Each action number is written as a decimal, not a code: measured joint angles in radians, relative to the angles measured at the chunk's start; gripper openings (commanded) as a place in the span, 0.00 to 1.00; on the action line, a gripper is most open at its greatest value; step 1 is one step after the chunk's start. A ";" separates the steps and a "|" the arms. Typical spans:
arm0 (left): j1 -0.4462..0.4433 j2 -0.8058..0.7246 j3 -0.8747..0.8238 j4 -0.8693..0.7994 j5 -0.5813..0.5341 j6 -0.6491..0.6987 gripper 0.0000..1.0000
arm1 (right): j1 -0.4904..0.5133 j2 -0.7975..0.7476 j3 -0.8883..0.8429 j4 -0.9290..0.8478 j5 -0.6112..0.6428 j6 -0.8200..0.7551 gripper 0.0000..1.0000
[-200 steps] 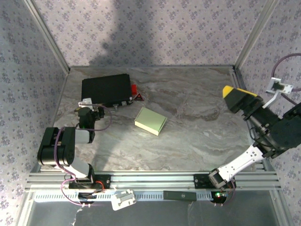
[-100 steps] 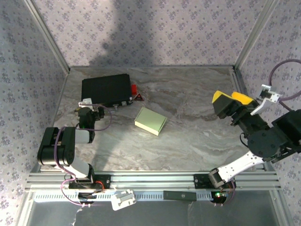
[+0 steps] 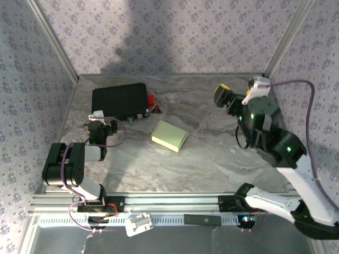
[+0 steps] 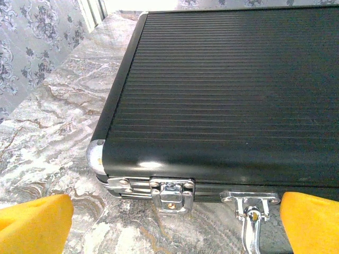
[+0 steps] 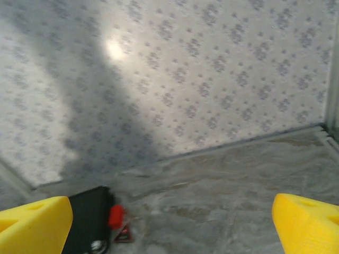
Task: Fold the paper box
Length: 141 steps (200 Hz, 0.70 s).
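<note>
The paper box (image 3: pixel 169 136), a small flat pale yellow-green rectangular box, lies alone on the marble table near the middle. My left gripper (image 3: pixel 101 126) rests low at the table's left, well to the left of the box; its yellow fingertips (image 4: pixel 34 222) stand wide apart and empty, facing the black case. My right gripper (image 3: pixel 225 98) hovers at the back right, raised above the table and pointing toward the back left. Its yellow fingertips (image 5: pixel 34 225) are spread wide with nothing between them.
A black ribbed case (image 3: pixel 120 100) with chrome latches (image 4: pixel 170 194) lies at the back left, just ahead of my left gripper. A small red object (image 3: pixel 152 100) and a red triangle (image 3: pixel 158 109) sit by the case's right side. Patterned walls enclose the table.
My right arm has swung from the far right edge inward and toward the back, turning its gripper to the back left. The left arm and the box have not moved.
</note>
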 measured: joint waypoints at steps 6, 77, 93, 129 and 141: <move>0.000 0.000 0.000 -0.001 0.000 0.000 1.00 | -0.030 0.010 -0.027 0.021 -0.014 -0.040 0.99; 0.000 0.000 0.000 -0.007 0.000 0.000 1.00 | -0.315 0.072 -0.650 0.379 -0.192 -0.318 0.99; 0.000 0.000 0.000 -0.007 0.000 0.000 1.00 | -0.371 0.093 -0.733 0.481 -0.235 -0.357 0.99; 0.000 0.000 0.000 -0.007 0.000 0.000 1.00 | -0.462 0.171 -0.904 0.776 -0.242 -0.386 0.99; 0.000 0.000 0.000 -0.007 0.000 0.000 1.00 | -0.462 0.216 -0.925 0.837 -0.208 -0.390 0.98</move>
